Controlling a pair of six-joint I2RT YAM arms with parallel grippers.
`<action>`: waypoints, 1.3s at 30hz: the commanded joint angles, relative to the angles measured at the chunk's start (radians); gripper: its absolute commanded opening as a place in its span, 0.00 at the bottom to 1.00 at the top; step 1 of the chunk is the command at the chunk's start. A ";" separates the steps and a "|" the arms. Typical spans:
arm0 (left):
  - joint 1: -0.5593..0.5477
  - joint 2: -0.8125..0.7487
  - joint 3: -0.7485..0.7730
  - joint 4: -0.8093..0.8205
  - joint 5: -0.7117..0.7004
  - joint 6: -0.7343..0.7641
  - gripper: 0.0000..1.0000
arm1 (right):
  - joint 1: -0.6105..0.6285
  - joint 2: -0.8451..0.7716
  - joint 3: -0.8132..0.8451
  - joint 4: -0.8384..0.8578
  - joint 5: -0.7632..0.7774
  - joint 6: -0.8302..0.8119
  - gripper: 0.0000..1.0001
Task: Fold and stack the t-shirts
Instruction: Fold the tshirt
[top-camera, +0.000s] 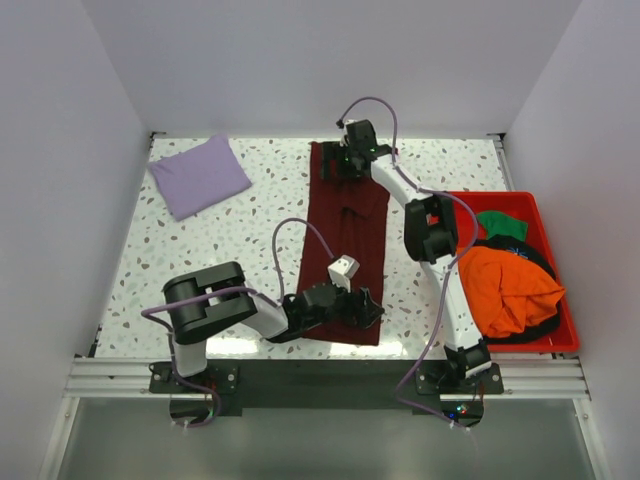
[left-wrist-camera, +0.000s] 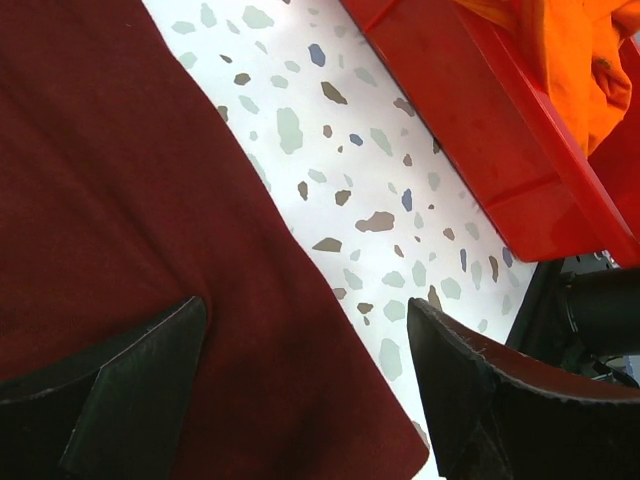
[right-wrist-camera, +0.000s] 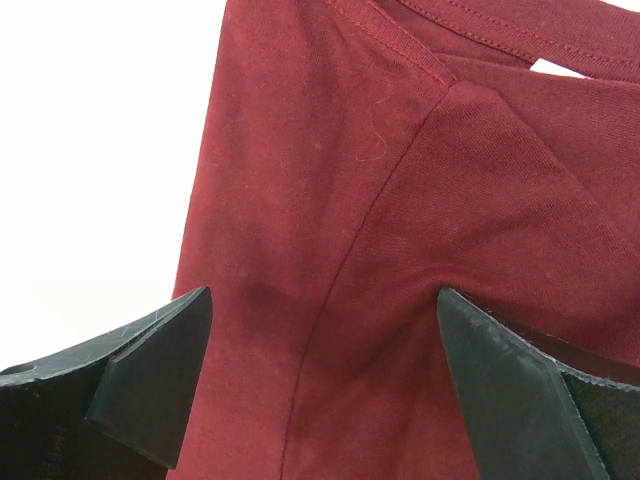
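Observation:
A dark maroon t-shirt (top-camera: 350, 225) lies folded into a long strip down the middle of the table. My left gripper (top-camera: 368, 310) hovers over its near right corner, jaws open with the cloth (left-wrist-camera: 150, 180) beneath and one finger (left-wrist-camera: 490, 390) over bare table. At the far end, my right gripper (top-camera: 340, 165) stands open just above the collar and shoulder seam (right-wrist-camera: 400, 180), holding nothing. A folded lavender t-shirt (top-camera: 200, 175) rests at the back left. The orange t-shirt (top-camera: 505, 285), green one (top-camera: 503, 224) and black one (top-camera: 505, 247) are piled in the bin.
The red plastic bin (top-camera: 540, 215) sits on the right side of the speckled table (top-camera: 260, 220), and its wall (left-wrist-camera: 470, 130) is close to my left gripper. White walls enclose the table on three sides.

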 joint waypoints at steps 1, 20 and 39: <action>-0.033 0.031 0.011 -0.023 0.078 0.017 0.87 | -0.011 0.085 -0.003 -0.041 -0.051 -0.021 0.99; 0.021 -0.425 -0.053 -0.368 -0.293 0.171 0.95 | -0.014 -0.187 -0.115 0.094 -0.115 0.020 0.99; 0.187 -0.811 -0.256 -0.762 -0.395 0.068 0.99 | 0.296 -1.165 -1.401 0.325 0.419 0.215 0.98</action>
